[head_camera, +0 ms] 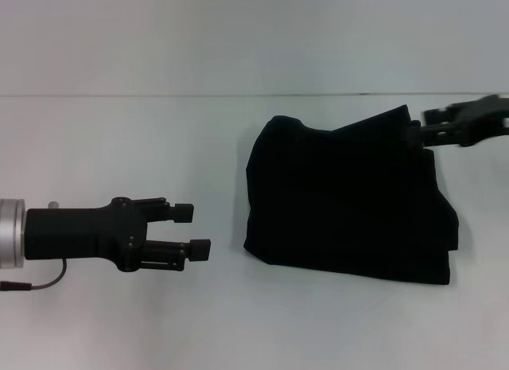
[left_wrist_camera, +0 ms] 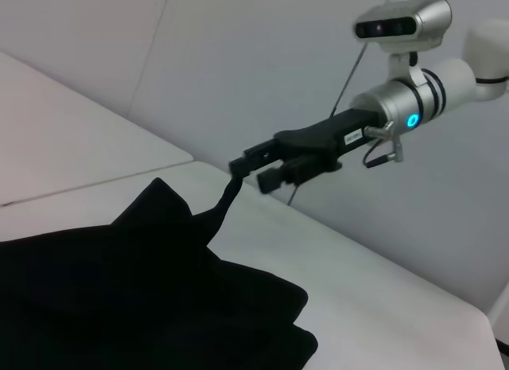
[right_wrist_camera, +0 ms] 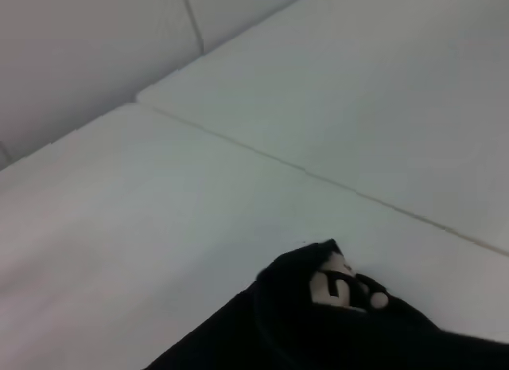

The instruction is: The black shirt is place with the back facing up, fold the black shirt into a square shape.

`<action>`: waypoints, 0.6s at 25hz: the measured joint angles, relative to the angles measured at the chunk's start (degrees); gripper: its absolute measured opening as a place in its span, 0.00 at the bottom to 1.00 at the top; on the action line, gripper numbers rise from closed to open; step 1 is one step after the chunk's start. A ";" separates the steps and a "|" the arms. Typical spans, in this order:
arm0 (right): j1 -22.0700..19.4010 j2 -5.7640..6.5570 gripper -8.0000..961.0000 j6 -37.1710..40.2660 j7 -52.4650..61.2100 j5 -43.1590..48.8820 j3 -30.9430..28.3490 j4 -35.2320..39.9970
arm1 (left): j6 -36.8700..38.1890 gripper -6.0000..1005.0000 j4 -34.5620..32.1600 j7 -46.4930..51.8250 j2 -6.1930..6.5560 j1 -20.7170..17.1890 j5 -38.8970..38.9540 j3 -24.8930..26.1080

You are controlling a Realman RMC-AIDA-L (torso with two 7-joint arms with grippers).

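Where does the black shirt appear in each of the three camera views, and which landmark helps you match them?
Head view: black shirt lies right of centre on the white table.
Left wrist view: fills the lower left.
Right wrist view: bottom edge, white print showing.
Shared landmark: the corner beside the right gripper.

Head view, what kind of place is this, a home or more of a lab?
Probably a lab or test bench, not a home: a bare white table, a plain pale wall behind it, and only a black shirt lying between the left end effector and right end effector.
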State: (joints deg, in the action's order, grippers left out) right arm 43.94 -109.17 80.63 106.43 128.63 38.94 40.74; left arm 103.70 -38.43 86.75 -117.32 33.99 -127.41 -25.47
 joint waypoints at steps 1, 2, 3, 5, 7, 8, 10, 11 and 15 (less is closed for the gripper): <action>0.55 -0.37 0.69 -0.97 -0.08 0.00 1.40 -0.05 | 0.00 0.86 0.01 0.00 0.00 0.00 0.02 0.03; 1.04 -0.75 0.69 -1.99 -0.13 0.01 3.10 -0.20 | 0.00 0.86 0.04 0.02 -0.01 0.03 0.08 0.09; 1.43 -1.05 0.69 -3.00 -0.12 0.02 4.82 -0.35 | 0.00 0.86 0.07 0.08 -0.01 0.05 0.09 0.14; 1.97 -1.55 0.69 -4.67 0.00 0.04 7.77 -0.47 | 0.00 0.86 0.09 0.38 -0.02 0.08 0.12 0.19; 2.21 -1.89 0.69 -5.63 0.08 0.07 9.34 -0.24 | 0.01 0.86 0.11 0.63 -0.02 0.13 0.14 0.24; 2.30 -2.00 0.69 -6.02 0.16 0.18 9.86 -0.11 | 0.00 0.86 0.11 0.69 -0.02 0.17 0.16 0.30; 2.48 -2.04 0.69 -6.79 0.75 0.79 10.34 0.02 | 0.01 0.86 0.11 0.74 -0.02 0.23 0.24 0.42; 2.57 -2.05 0.69 -7.21 1.11 1.17 10.43 0.06 | 0.01 0.86 0.11 0.76 -0.02 0.25 0.27 0.46; 2.68 -2.04 0.59 -9.10 1.78 2.63 10.43 0.20 | -0.04 0.86 0.11 0.79 -0.01 0.47 0.36 0.54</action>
State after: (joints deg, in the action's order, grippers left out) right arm 46.63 -111.21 71.53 108.21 131.26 49.37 40.94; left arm 103.66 -38.32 87.54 -117.34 34.46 -127.06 -24.93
